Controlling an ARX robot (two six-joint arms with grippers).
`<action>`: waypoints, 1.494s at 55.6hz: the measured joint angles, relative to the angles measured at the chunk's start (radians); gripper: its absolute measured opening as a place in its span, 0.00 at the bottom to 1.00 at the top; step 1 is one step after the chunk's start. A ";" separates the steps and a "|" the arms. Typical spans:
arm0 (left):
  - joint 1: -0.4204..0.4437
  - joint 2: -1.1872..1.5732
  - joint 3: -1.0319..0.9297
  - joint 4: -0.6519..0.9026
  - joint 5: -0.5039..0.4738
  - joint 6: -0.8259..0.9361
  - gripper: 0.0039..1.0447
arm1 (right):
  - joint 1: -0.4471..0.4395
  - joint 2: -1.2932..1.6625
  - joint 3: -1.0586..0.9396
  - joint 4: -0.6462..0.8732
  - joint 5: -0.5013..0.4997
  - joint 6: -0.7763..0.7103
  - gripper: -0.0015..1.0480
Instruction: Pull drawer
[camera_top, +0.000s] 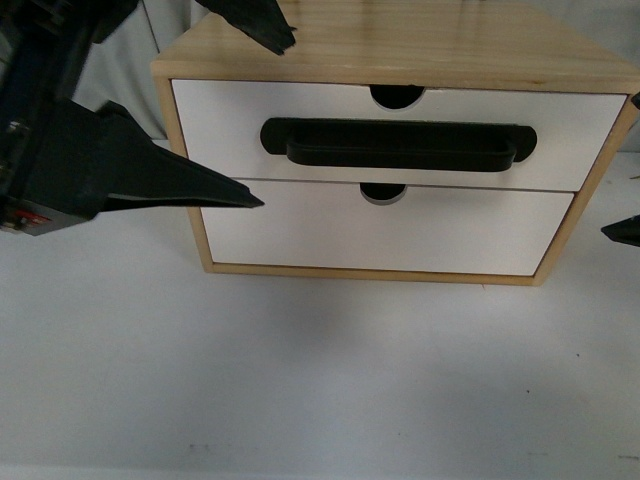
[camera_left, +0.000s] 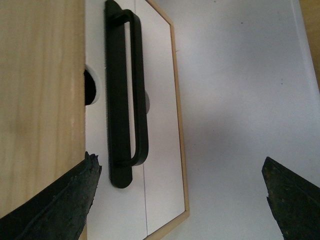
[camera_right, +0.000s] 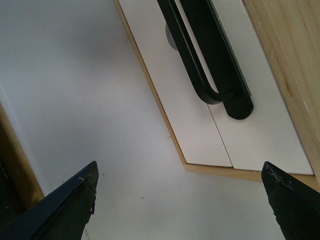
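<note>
The drawer (camera_top: 220, 120) fills the upper opening of the wooden cabinet (camera_top: 400, 40), its white front level with the plain white front (camera_top: 400, 235) below it; its long black bar handle (camera_top: 400, 145) runs across the middle of the front, and the half-round notch (camera_top: 397, 96) cuts the top edge just under the cabinet's top board; the cabinet stands on the white worktop (camera_top: 300, 380). The left hand (camera_top: 277, 124) hangs before the cabinet's left end, spread wide and holding nothing; one finger (camera_top: 180, 185) points at the seam between the two fronts, the other (camera_top: 255, 22) sits over the cabinet's top. The right hand (camera_right: 179, 167) is off the cabinet's right end, likewise spread wide with nothing between its fingers; only slivers of it show in the front view.
</note>
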 joint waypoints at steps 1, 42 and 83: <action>-0.006 0.010 0.006 -0.007 -0.005 0.005 0.94 | 0.003 0.009 0.007 0.000 -0.002 -0.002 0.91; -0.065 0.246 0.136 0.032 -0.160 0.055 0.94 | 0.142 0.260 0.133 0.145 -0.001 0.029 0.91; -0.038 0.332 0.192 -0.002 -0.146 0.061 0.94 | 0.156 0.320 0.156 0.209 -0.035 0.082 0.91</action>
